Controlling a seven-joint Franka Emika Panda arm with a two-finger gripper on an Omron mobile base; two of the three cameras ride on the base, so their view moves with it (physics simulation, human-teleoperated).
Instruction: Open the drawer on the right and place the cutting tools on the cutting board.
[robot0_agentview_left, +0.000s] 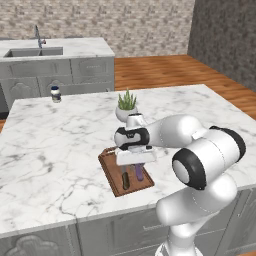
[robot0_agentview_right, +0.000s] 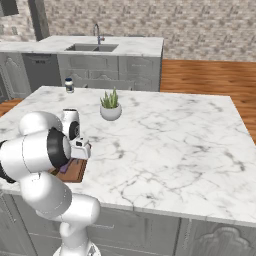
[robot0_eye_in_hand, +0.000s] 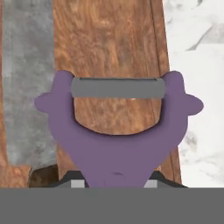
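Note:
The reddish-brown cutting board (robot0_agentview_left: 111, 167) (robot0_agentview_right: 76, 172) (robot0_eye_in_hand: 109, 43) lies near the island's front edge. On it rests the knife (robot0_agentview_left: 125, 180), whose grey blade (robot0_eye_in_hand: 26, 87) runs along the board's left side in the hand view. Beside the knife is the purple peeler (robot0_agentview_left: 139, 172) (robot0_agentview_right: 65, 167) (robot0_eye_in_hand: 118, 140), its Y-shaped head pointing away from the hand, low over the board. My gripper (robot0_agentview_left: 134, 164) (robot0_eye_in_hand: 113, 184) hangs over the board, its fingers pressed against both sides of the peeler's neck. The drawer is below the counter's edge.
A small potted plant (robot0_agentview_left: 126, 106) (robot0_agentview_right: 110, 107) stands just beyond the board. A small jar (robot0_agentview_left: 56, 94) (robot0_agentview_right: 69, 85) sits at the island's far corner. A sink counter (robot0_agentview_left: 75, 47) (robot0_agentview_right: 135, 46) lies behind. Marble stretches wide to the right.

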